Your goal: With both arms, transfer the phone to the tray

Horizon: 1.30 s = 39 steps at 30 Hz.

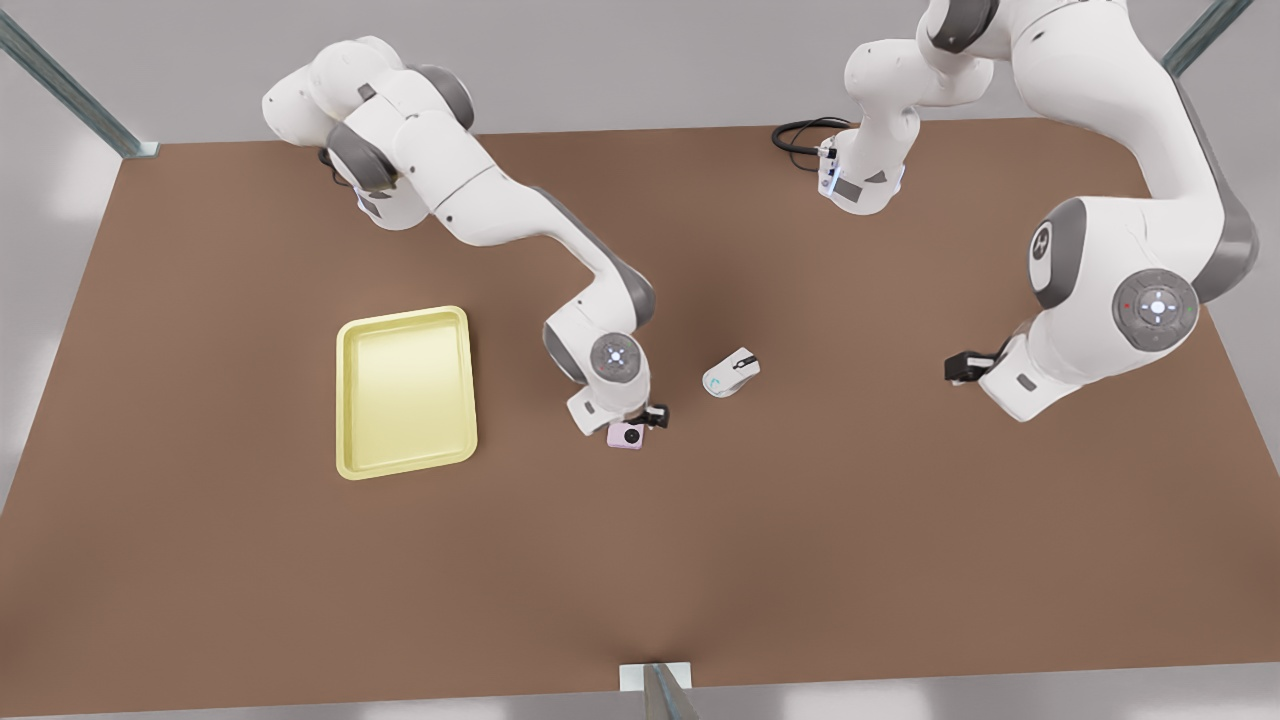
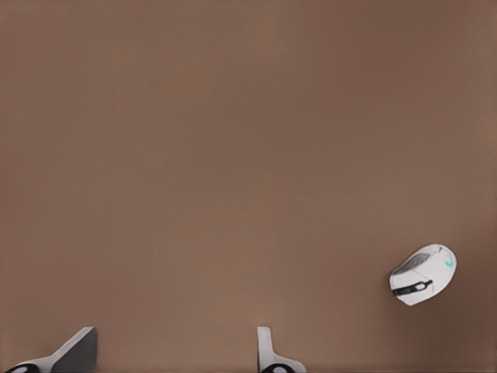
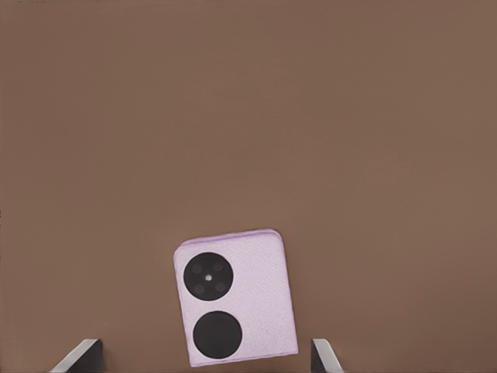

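the phone (image 3: pixel 236 305) is lying flat on the brown table (image 1: pixel 800 560), camera circles up, and is not yet being pinched; in the front view it is sitting at about 3 o'clock from the tray (image 1: pixel 405 392), near it but clear of the rim, with bare table between. the right gripper (image 3: pixel 206 359) is being held directly above it, fingers spread wide, one fingertip showing to each side of the phone body and neither touching. judged step: descent for the grasp. the approach is best being kept vertical and centred so both pads are meeting the long edges together; the phone looks slightly rotated against the finger line, so a small wrist correction is probably being called for before closing, otherwise it is likely being spun or squeezed out. it is thin, so the pads need to be taken right down to the table. the mouse (image 1: pixel 731 374) is lying at about 2 o'clock from the phone, apart from it, outside the travel line toward the tray at 9 o'clock. the tray rim is raised, so lift is being needed before crossing. the left gripper (image 2: pixel 175 353), fingers spread and holding nothing, is waiting well off at 3 o'clock near the table's side edge.
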Motion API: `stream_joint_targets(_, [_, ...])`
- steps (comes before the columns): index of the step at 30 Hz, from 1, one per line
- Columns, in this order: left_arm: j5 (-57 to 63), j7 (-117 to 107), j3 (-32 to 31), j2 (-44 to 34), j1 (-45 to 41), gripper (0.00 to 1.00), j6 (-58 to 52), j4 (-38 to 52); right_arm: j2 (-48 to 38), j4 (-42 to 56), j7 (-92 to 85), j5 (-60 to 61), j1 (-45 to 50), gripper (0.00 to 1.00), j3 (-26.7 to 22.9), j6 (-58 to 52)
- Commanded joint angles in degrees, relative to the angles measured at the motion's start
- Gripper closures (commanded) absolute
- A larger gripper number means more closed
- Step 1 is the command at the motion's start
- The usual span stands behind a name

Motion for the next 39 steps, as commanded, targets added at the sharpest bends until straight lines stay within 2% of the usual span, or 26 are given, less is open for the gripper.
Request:
stream_joint_targets(1, [-0.2,5.6,0.0,0.1,0.0,0.00,0.0,0.1,0.6,0.8,31.8,0.1,0.1,0.00,0.1,1.2])
stream_joint_targets(7, [-0.1,5.6,0.0,1.2,0.0,0.00,0.1,0.2,2.2,2.2,33.2,-0.9,0.0,0.00,-0.3,1.1])
stream_joint_targets(9, [-0.1,5.6,0.0,1.6,0.0,0.00,0.1,0.2,2.8,1.9,30.9,-5.7,-0.2,0.00,-0.4,1.2])
stream_joint_targets(24, [0.0,5.4,0.1,2.8,0.0,0.00,0.3,1.8,5.6,4.4,16.7,-5.7,-0.7,0.00,-0.2,1.2])
stream_joint_targets(30, [-0.1,5.2,0.1,2.9,0.0,0.00,0.3,1.8,5.5,4.3,8.3,-8.6,-1.2,0.00,0.6,1.1])
stream_joint_targets(35, [-0.1,4.5,0.1,2.9,0.0,0.00,0.3,1.8,5.5,3.1,0.4,-8.9,-2.2,0.00,4.2,1.3])
stream_joint_targets(39, [-0.1,4.5,0.1,2.9,0.0,0.00,0.4,1.8,4.8,1.7,-3.4,-9.1,-3.4,0.00,5.0,1.4])
